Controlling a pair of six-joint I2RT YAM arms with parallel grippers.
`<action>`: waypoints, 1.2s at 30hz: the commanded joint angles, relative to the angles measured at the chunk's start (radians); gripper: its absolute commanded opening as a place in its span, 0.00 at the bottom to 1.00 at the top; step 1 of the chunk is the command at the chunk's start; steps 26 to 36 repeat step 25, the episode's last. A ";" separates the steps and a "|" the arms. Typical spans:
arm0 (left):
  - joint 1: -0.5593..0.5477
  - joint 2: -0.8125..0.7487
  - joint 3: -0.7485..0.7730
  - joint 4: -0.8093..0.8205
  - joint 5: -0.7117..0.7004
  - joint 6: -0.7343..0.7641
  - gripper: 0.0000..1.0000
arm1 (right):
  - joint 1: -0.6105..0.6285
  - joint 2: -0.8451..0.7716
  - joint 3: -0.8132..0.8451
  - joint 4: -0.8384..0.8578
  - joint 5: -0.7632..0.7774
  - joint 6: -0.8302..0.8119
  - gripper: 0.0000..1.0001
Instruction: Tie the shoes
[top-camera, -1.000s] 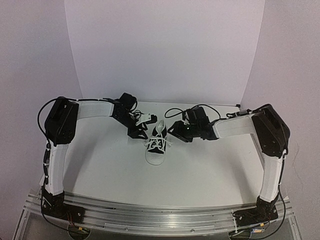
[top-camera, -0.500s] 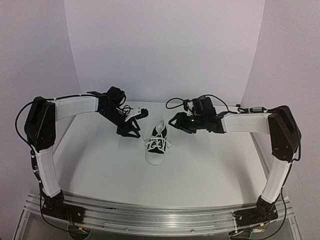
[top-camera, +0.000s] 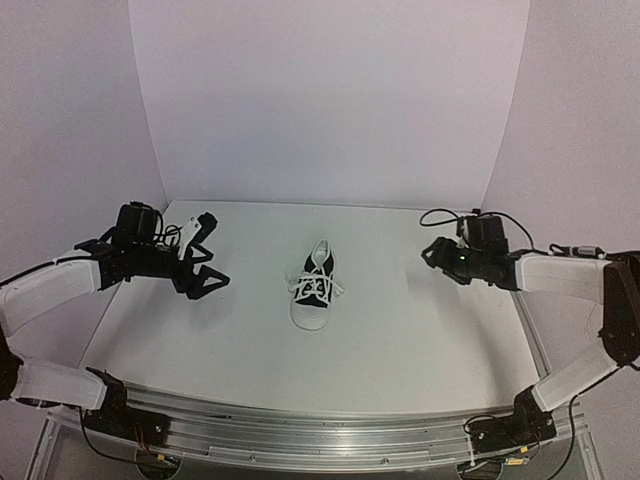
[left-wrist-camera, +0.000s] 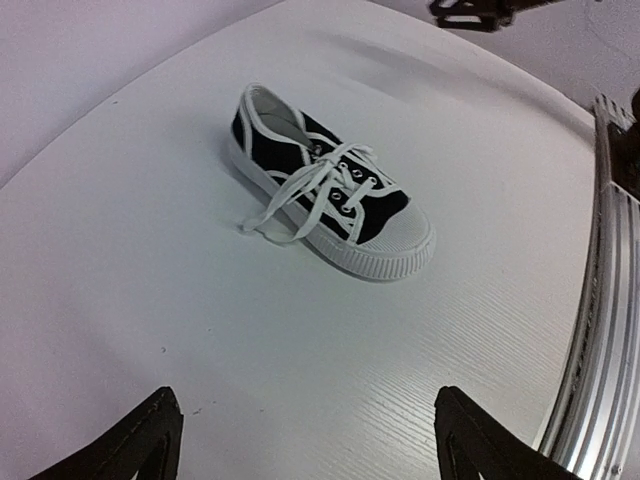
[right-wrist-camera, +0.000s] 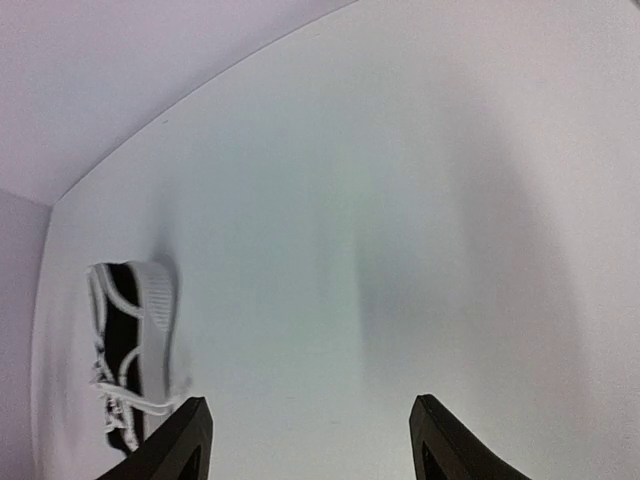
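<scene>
The small black sneaker (top-camera: 315, 288) with white toe cap and sole stands in the middle of the table, toe toward the near edge. Its white laces (left-wrist-camera: 300, 195) cross the tongue and trail in loops onto the table on one side. My left gripper (top-camera: 206, 254) is open and empty, well to the shoe's left. In the left wrist view the shoe (left-wrist-camera: 335, 200) lies beyond my left gripper (left-wrist-camera: 310, 445). My right gripper (top-camera: 432, 256) is open and empty, well to the shoe's right. In the right wrist view the shoe (right-wrist-camera: 128, 345) sits at the far left, away from my right gripper (right-wrist-camera: 312, 440).
The white table (top-camera: 400, 340) is backed by curved white walls (top-camera: 330, 100). An aluminium rail (top-camera: 320, 435) runs along the near edge and also shows in the left wrist view (left-wrist-camera: 605, 340). The right arm's end (left-wrist-camera: 475, 12) shows at the top of the left wrist view.
Both arms have drawn back from beside the shoe, the left far to the left and the right far to the right. The shoe has not moved.
</scene>
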 joint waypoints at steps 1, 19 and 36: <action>0.046 -0.062 -0.177 0.236 -0.212 -0.304 0.92 | -0.104 -0.165 -0.164 -0.013 0.118 -0.051 0.70; 0.275 -0.250 -0.539 0.617 -0.280 -0.441 1.00 | -0.121 -0.212 -0.206 -0.031 0.309 -0.133 0.73; 0.282 -0.240 -0.539 0.619 -0.255 -0.448 1.00 | -0.121 -0.225 -0.235 -0.043 0.387 -0.041 0.68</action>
